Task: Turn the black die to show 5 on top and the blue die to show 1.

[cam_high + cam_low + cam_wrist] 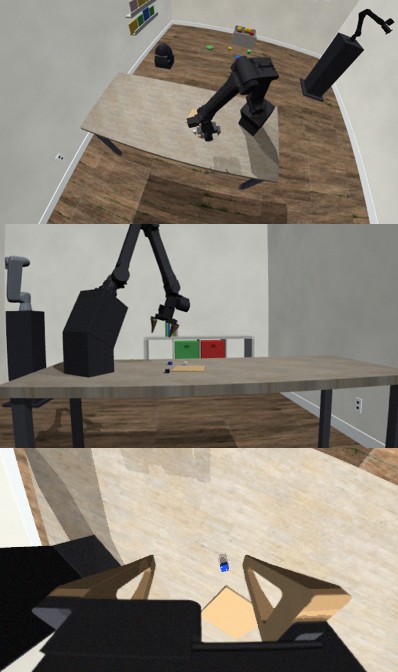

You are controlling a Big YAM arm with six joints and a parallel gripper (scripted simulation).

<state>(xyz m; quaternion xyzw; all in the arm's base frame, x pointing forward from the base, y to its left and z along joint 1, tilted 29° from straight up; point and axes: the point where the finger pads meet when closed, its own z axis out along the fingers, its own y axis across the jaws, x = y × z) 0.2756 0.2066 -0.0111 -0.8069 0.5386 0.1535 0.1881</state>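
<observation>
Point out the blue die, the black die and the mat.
blue die (224, 567): wrist view, on its blue top face.
black die (167, 371): exterior view, on its facing side.
mat (188, 368): exterior view, on its bare tan surface.

Soft, even light fills the room, the arm's shadow (262, 145) faint on the table (138, 110), walls bowing at top-view edges.

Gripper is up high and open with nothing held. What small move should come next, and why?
Probably lower toward the blue die. The gripper hangs open well above the table, and in the wrist view that die sits between the fingertips' lines, off the mat. The black die also lies off the mat, so either could go first; the blue one looks closer to centred.
</observation>
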